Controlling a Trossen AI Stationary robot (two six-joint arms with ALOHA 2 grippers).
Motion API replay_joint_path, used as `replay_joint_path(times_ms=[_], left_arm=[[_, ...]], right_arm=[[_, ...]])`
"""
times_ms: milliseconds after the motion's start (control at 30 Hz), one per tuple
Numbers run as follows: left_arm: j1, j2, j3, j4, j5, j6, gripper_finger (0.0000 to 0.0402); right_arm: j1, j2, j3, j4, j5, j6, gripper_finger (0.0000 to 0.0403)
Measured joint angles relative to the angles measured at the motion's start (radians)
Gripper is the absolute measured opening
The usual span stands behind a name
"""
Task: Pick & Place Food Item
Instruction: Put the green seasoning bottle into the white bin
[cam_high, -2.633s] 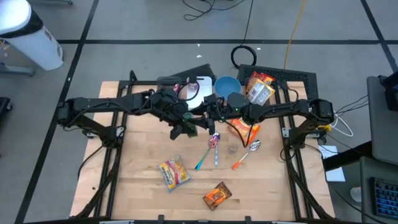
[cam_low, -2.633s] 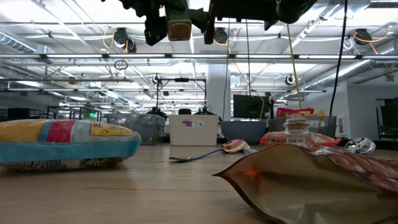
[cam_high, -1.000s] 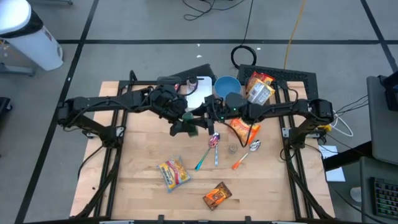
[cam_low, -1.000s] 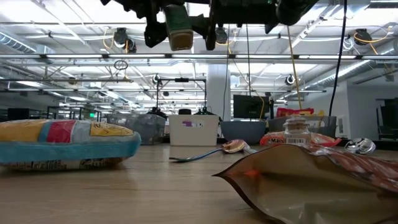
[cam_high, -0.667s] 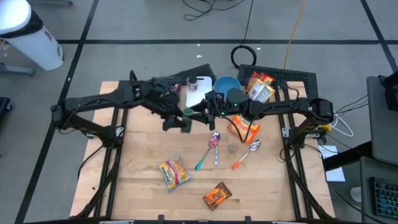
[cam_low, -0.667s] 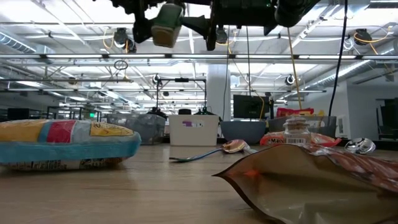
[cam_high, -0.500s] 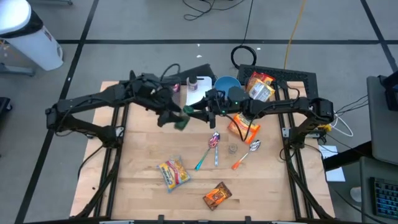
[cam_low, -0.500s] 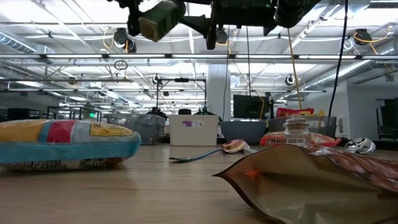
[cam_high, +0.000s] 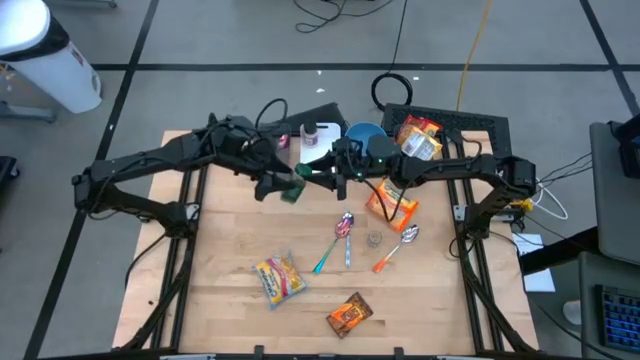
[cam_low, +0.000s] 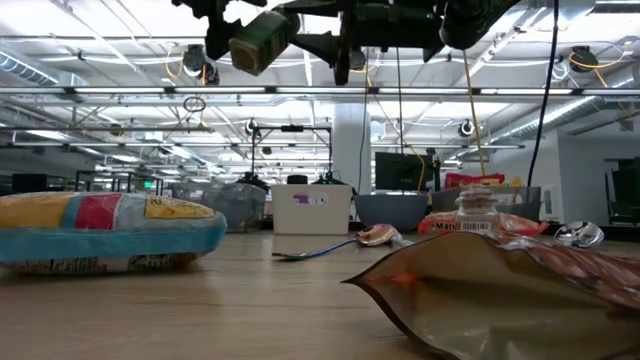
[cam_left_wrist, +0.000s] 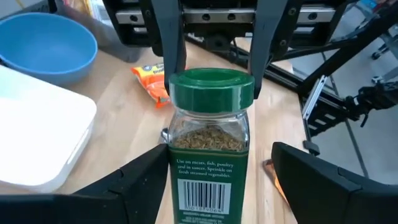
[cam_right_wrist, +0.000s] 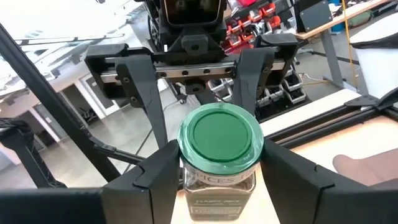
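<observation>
A glass spice jar (cam_high: 292, 190) with a green lid (cam_left_wrist: 211, 90) is held high above the table by my right gripper, which is shut on its lid. The jar lies tipped over, its lid toward my right gripper (cam_high: 328, 174). My right gripper faces it from the table's right, closed, with a finger on each side of the lid (cam_right_wrist: 219, 138). In the low view the jar (cam_low: 258, 38) hangs near the top, far above the wood. My left gripper stands open around the jar's glass body (cam_left_wrist: 177, 171), toward the bottom end. The jar is lifted clear and tipped, lid away from my left gripper. My right gripper's fingers (cam_right_wrist: 163, 171) hold the lid from both sides.
A white board (cam_high: 318, 152), a small jar (cam_high: 308, 131), a blue bowl (cam_high: 364, 134) and snack bags (cam_high: 417, 140) stand at the far side. An orange bag (cam_high: 392, 205), two spoons (cam_high: 343, 238) (cam_high: 398, 246), a yellow bag (cam_high: 280, 278) and a brown packet (cam_high: 350, 315) lie nearer.
My left gripper has gone toward the table's far-left and turned, tipping the jar from upright onto its side, lid toward my right gripper. My right gripper has followed toward the far edge, staying at the lid.
</observation>
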Motion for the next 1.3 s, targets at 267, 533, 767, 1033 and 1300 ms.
replay_joint_path(times_ms=[267,533,767,1033,1300], left_arm=[[0.02,0.004,0.0,0.012,-0.004,0.012,0.0295],[0.04,0.008,0.001,0.024,-0.045,0.035,0.0311],[0.04,0.008,0.001,0.027,-0.08,0.056,0.0312],[0.04,0.009,0.001,0.054,-0.082,0.052,0.0313],[-0.014,0.171,0.002,0.212,0.068,-0.02,0.0271]], right_arm=[[-0.001,0.0,0.0,0.01,0.012,-0.002,0.0193],[-0.002,0.0,0.0,0.027,-0.01,0.001,0.0192],[-0.001,0.0,0.0,0.031,-0.012,0.001,0.0181],[-0.001,0.0,0.0,0.033,-0.016,-0.002,0.0178],[0.001,0.0,0.0,0.023,-0.024,-0.007,0.0175]])
